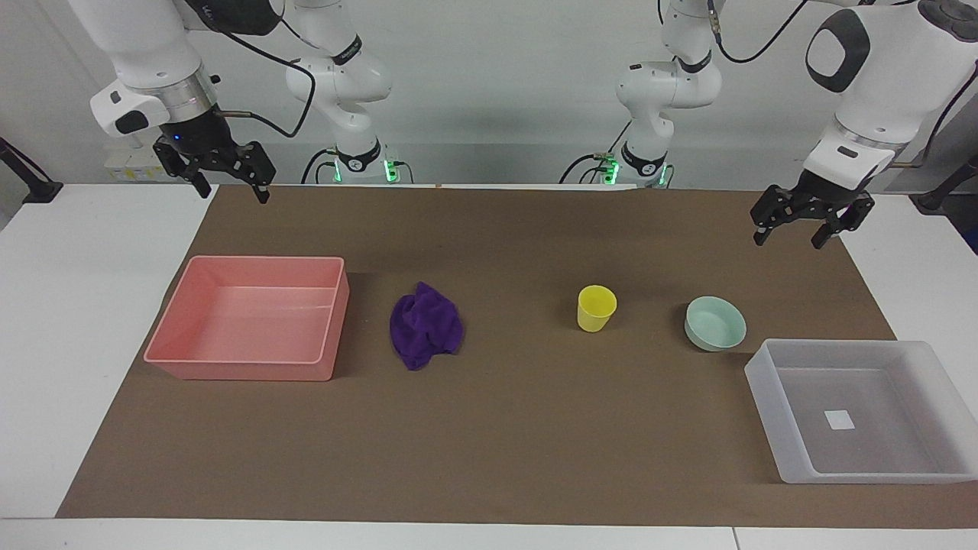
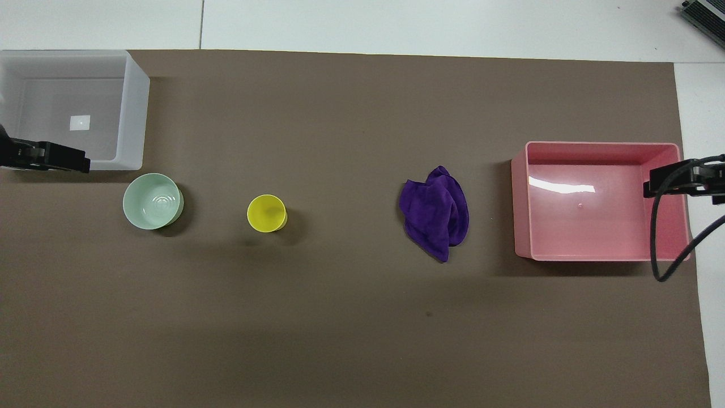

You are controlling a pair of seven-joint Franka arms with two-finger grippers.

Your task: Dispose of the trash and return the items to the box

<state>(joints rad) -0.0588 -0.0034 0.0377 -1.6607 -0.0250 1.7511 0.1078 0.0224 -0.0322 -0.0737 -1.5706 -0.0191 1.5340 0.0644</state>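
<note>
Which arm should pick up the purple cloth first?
The right: its gripper hangs open at the end of the table where the wrinkled deep-purple fabric cloth lies beside the pink rectangular plastic tray. The left gripper waits by the pale mint-green bowl.

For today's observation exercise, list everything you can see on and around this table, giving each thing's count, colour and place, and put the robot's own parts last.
Mat: one, brown, covering most of the white table.
Pink tray: one, pink, toward the right arm's end of the table, nothing in it.
Cloth: one, deep purple, crumpled on the mat beside the pink tray.
Cup: one, yellow, upright on the mat between the cloth and the bowl.
Bowl: one, pale mint green, beside the box, nearer to the robots.
Box: one, frosted whitish, at the left arm's end, holding only a white square mark.
Right gripper: one, black, jaws open, raised by the mat's edge, waiting.
Left gripper: one, black, jaws open, raised above the mat's edge, waiting.
</note>
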